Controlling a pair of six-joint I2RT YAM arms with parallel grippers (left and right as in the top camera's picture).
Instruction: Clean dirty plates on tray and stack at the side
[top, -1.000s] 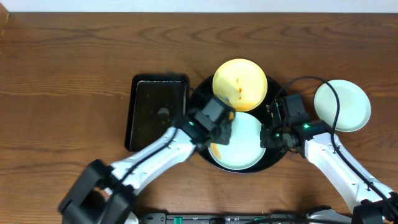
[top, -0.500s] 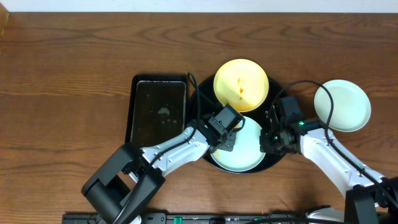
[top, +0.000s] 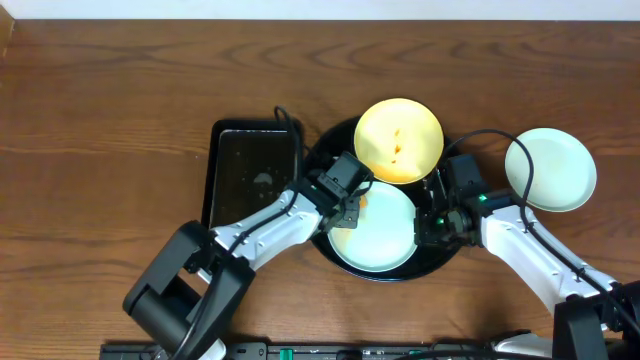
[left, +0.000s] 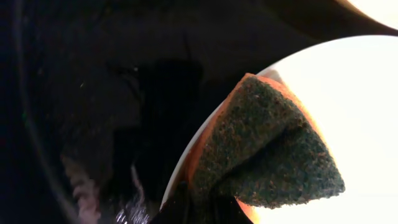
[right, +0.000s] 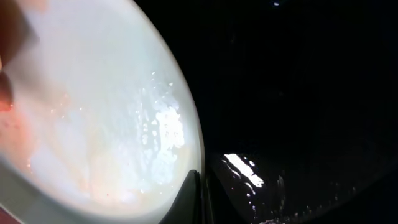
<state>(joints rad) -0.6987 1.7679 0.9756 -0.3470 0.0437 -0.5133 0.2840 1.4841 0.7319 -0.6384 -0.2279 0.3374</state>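
The round black tray (top: 437, 262) holds a pale yellow plate (top: 399, 140) with small orange-red spots and a pale blue-green plate (top: 373, 232). My left gripper (top: 352, 203) is shut on a sponge (left: 267, 149), orange with a dark scouring face, pressed on this plate's upper left rim (left: 354, 106). My right gripper (top: 430, 226) pinches the same plate's right rim; in the right wrist view its jaws (right: 199, 196) are closed on the plate's edge (right: 93, 106), which shows faint pink smears. A second blue-green plate (top: 550, 170) lies on the table to the right of the tray.
A smaller rectangular black tray (top: 252, 178) lies just left of the round tray, wet in the middle. Both arms' cables loop over the round tray's edges. The table runs on well below the tray.
My left gripper has swept the sponge a little left, to the plate's upper left rim. The orange smear at the plate's lower left remains faintly. The yellow plate has shifted slightly right.
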